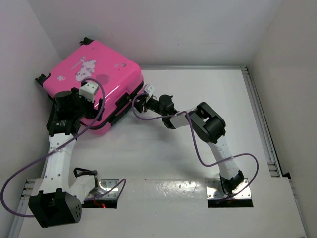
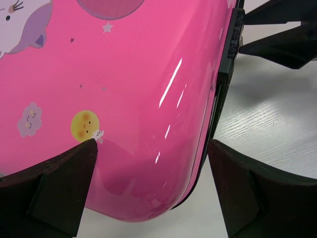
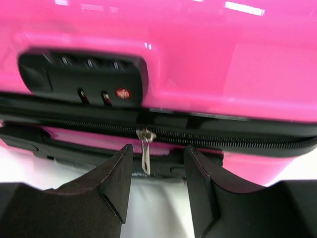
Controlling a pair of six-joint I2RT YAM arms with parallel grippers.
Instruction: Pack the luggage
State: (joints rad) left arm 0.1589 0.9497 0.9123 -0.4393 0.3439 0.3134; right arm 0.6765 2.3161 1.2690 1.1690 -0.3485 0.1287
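The pink suitcase (image 1: 106, 74) lies shut; its combination lock (image 3: 84, 77) bears a red logo, unreadable. The right gripper (image 3: 158, 148) straddles the zipper pull (image 3: 145, 151), unclamped; the left gripper (image 2: 153, 141) gapes empty.

White table (image 1: 163, 158), plain white walls (image 1: 198, 29)

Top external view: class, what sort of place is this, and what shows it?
Probably a robot lab work cell: a white table boxed in by bare white walls, left arm and right arm bolted at its near edge, and one pink suitcase.
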